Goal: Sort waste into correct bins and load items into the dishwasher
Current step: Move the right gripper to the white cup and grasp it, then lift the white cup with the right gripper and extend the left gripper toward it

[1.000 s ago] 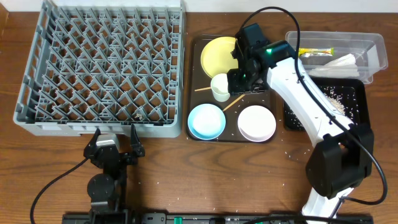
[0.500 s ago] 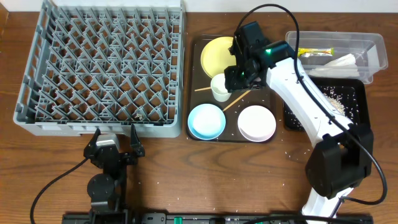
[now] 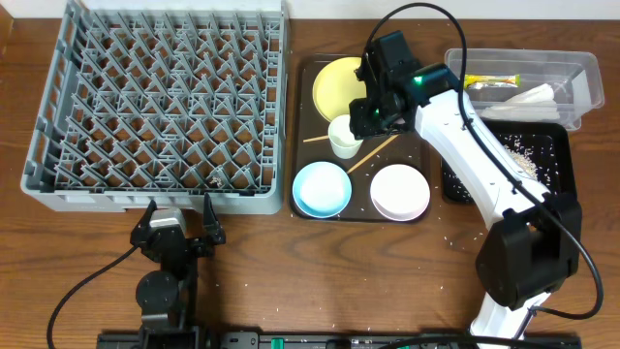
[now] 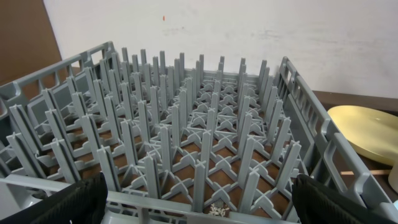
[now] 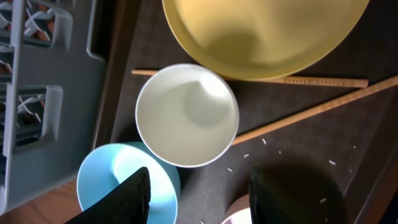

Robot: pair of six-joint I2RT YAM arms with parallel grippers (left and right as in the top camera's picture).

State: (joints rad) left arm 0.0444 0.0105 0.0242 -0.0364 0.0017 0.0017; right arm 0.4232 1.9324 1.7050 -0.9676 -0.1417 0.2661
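Observation:
My right gripper [image 3: 362, 118] is open and empty, hovering over the small white cup [image 3: 343, 135] on the brown tray [image 3: 305, 208]; in the right wrist view the cup [image 5: 186, 116] lies just ahead of the fingers [image 5: 199, 199]. The yellow plate [image 3: 341, 85], light blue bowl [image 3: 322, 188], white bowl [image 3: 399, 191] and two chopsticks [image 3: 371, 154] lie on the tray. The grey dish rack [image 3: 160, 102] holds no dishes. The clear tub [image 3: 523, 85] holds the wrapper [image 3: 491, 81] and napkin [image 3: 531, 99]; rice scraps [image 3: 528, 155] lie in the black tray. My left gripper [image 3: 177, 230] is open, before the rack's front edge [image 4: 199, 205].
Loose rice grains are scattered on the brown tray's dark floor [image 5: 298, 143]. The rack's wall [image 5: 37, 93] stands close on the left of the cup.
My right gripper has shifted a little left and toward the far side, closing in over the small white cup. The left arm has not moved.

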